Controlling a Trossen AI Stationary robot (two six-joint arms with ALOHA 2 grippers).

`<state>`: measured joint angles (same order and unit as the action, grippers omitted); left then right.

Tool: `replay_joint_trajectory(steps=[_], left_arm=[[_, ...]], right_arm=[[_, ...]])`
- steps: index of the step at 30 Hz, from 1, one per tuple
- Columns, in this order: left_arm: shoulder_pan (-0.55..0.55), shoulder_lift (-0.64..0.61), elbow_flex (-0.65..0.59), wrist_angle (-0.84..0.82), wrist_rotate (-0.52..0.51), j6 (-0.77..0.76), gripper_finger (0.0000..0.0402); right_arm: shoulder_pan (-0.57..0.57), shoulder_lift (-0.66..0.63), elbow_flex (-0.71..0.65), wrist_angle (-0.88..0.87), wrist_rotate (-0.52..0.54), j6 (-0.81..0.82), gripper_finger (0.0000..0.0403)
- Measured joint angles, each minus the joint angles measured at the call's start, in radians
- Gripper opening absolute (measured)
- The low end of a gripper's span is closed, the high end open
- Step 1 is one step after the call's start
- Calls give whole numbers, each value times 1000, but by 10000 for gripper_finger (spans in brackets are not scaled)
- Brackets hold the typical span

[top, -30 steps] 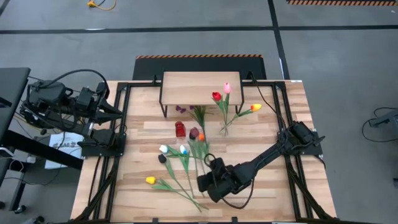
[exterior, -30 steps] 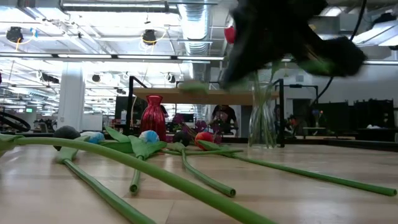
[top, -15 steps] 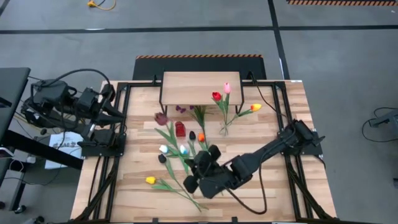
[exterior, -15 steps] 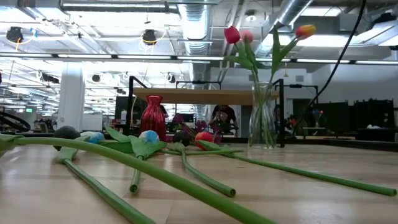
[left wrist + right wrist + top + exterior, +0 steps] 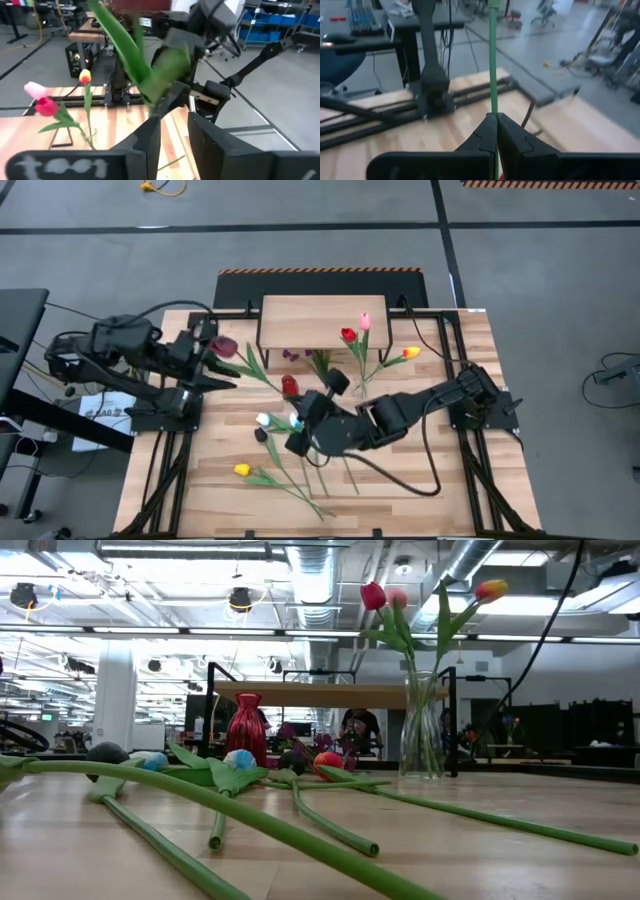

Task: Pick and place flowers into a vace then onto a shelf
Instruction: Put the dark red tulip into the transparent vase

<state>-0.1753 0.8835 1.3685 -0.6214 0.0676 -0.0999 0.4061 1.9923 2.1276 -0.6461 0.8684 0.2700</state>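
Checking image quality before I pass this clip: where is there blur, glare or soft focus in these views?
Left wrist view: the maroon tulip and its leaf are smeared by motion blur. Right wrist view: the green stem in the right pincer reads clearly; the room behind is soft. Low view: bright ceiling lights glare, and the nearest stems are soft. High view: even light, no harsh shadows.

Your right gripper (image 5: 300,437), clamped on the stem of a maroon tulip (image 5: 224,347), has swung from the table's near edge toward its left middle, carrying the flower up off the pile. The bloom now reaches the left gripper (image 5: 205,365), which has come in from beyond the table's left edge; its fingers (image 5: 145,145) have parted a little beside the leaves. The low view no longer shows the dark arm.
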Motion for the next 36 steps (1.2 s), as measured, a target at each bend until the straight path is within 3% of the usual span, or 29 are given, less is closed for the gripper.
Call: replay_joint_trajectory(steps=[8,22,25,29,36], left_arm=[[0,61,0,127,60,20,123],[0,79,0,183,25,66,126],[0,79,0,173,24,82,126],[0,79,0,147,21,89,126],[0,79,0,141,-24,97,126]], right_arm=[[-44,0,31,173,-39,-198,0],[-42,0,31,248,-45,-255,0],[-36,0,31,245,58,-253,0],[-17,0,31,235,298,-195,0],[32,-38,30,139,513,-38,0]])
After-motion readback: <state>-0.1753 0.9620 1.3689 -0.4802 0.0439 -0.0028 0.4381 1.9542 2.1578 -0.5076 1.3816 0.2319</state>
